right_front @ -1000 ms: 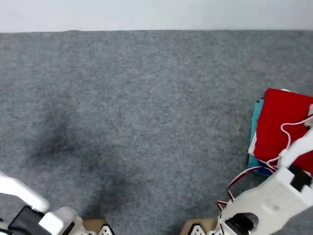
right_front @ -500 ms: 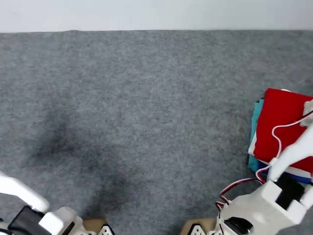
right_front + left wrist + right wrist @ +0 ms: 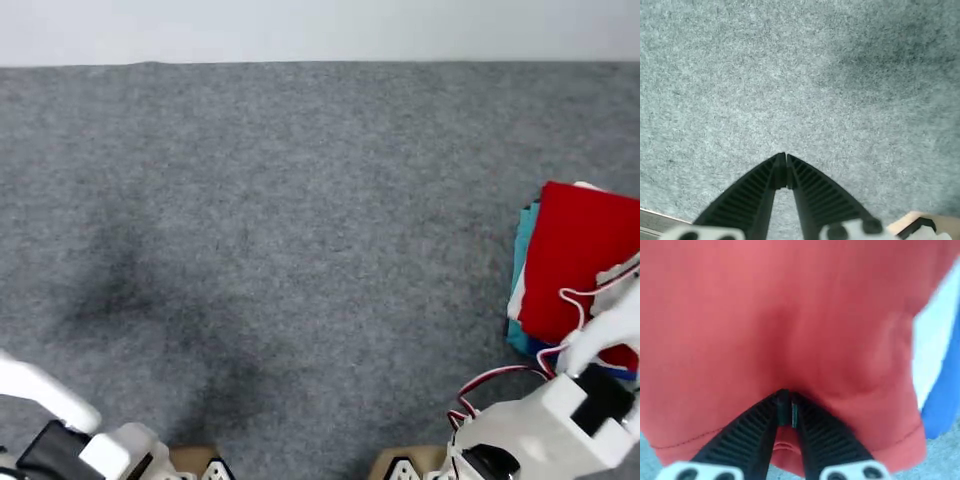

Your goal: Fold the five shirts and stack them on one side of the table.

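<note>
Broadly, the grey felt table [image 3: 300,220] is spreading across the high view. At the right edge of the frame a stack of folded shirts is lying, with the red shirt [image 3: 575,250] topping it and a teal shirt [image 3: 522,235] and a white edge [image 3: 517,298] peeking out on its left. The right arm [image 3: 545,440] is rising from the lower right corner, with the right gripper [image 3: 786,402] pressed together and its tips touching the red shirt. The left arm [image 3: 60,410] is sitting at lower left, its left gripper [image 3: 786,161] pressed together over bare felt.
</note>
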You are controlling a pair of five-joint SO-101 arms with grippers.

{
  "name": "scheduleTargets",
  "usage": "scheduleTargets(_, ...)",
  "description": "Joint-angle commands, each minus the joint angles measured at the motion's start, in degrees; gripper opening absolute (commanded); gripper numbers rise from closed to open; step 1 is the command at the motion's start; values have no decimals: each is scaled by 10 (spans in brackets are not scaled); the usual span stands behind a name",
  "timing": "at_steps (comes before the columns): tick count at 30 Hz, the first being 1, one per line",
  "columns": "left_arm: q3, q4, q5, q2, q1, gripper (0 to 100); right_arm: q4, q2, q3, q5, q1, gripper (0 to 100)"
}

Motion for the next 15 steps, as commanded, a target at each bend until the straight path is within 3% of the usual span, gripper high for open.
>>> scheduleTargets(1,-21,-1,-19,-20,4,8,19,-62,-18,5,-11,9)
scheduleTargets(6,-21,-1,-23,-23,4,8,55,-145,-63,6,-32,9)
scheduleTargets(15,-21,-1,-23,-23,4,8,-82,-82,-34,87,52,9)
